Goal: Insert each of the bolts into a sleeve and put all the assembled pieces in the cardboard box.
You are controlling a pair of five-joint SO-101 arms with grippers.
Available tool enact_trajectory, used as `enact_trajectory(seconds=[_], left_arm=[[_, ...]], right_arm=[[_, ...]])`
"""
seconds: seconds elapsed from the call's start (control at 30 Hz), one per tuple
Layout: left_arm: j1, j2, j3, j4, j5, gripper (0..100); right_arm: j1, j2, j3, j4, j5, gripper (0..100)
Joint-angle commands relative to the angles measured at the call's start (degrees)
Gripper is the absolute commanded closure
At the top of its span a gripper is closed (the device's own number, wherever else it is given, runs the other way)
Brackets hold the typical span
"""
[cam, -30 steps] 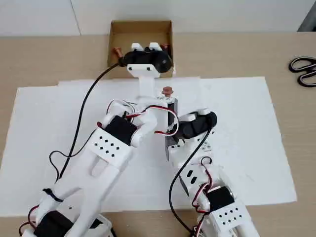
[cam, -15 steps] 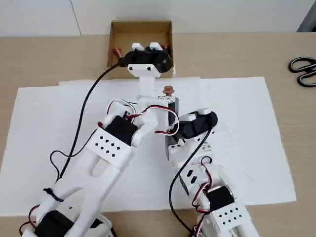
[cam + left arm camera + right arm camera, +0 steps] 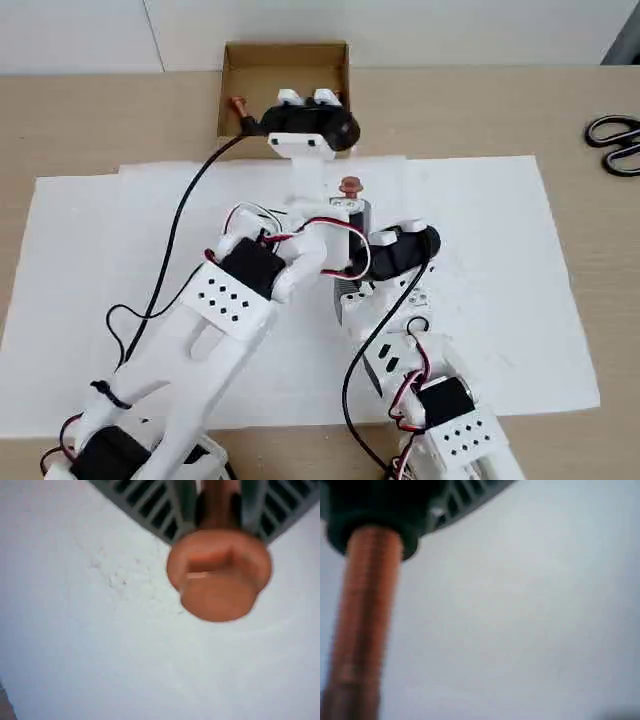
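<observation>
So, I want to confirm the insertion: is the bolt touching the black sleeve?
Touching. The right wrist view shows the threaded shaft of the bolt running straight into the black sleeve, which rings it with no gap.

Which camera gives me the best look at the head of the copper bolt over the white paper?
The left wrist view: the bolt head faces the camera, large and central. The high view shows the bolt head small, from above. The right wrist view shows mainly the threaded shank leaving a black sleeve.
</observation>
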Motion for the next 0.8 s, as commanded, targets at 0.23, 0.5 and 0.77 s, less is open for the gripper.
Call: enact_trajectory(seconds=[0.23,0.5,0.77], left_arm=[[0.35,-2.29,-2.33,-1.32,0.26,99],[0.44,-2.64,0.13,-1.41,0.0,99],[0.44,-2.64,0.84,-0.53,-0.09,99]], right_arm=[[-0.31,-1.27,-0.62,-1.36,-0.44,99.5],[-0.31,-1.27,-0.62,-1.45,-0.44,99.5],[-0.31,-1.27,-0.62,-1.54,-0.44,99.5]])
